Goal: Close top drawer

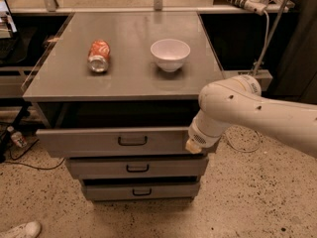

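The top drawer [89, 141] of a grey metal cabinet stands pulled out, its flat front panel carrying a small dark bail handle [132, 141] at the centre. Its dark inside shows under the cabinet top. My gripper [192, 146] is at the end of the white arm [247, 110], against the right end of the drawer's front panel. Only a small tan tip of it shows below the wrist.
On the cabinet top [133, 78] lie a red soda can [99, 55] on its side and a white bowl [170, 54]. Two lower drawers [136, 168] [141, 191] stick out slightly. A white shoe [20, 230] and cables [20, 152] are on the speckled floor at left.
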### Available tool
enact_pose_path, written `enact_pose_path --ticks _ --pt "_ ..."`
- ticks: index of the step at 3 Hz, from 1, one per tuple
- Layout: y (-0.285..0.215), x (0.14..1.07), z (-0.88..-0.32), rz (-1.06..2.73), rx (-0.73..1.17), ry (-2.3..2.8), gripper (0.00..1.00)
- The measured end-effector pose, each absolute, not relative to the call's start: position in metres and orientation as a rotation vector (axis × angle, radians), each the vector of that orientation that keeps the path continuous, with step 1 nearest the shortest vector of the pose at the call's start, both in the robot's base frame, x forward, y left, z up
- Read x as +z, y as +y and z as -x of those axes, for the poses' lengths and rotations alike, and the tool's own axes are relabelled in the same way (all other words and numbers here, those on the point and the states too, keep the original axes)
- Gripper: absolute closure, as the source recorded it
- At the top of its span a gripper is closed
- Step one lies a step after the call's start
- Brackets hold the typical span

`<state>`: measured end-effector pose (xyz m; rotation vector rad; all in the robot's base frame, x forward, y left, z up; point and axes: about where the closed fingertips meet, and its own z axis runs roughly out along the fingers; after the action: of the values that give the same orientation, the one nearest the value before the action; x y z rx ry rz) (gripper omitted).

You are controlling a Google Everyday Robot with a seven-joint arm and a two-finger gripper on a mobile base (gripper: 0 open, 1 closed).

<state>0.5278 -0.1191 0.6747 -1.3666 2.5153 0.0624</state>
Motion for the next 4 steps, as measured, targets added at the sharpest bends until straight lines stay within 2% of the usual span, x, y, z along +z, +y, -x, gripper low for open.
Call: enact_pose_path --ticks 3,4 --pt "-0.120 0.673 -0.582 1.311 -0.043 2.519 1.00" --pt "-0.120 0.673 -0.582 1.311 -0.043 2.519 0.81"
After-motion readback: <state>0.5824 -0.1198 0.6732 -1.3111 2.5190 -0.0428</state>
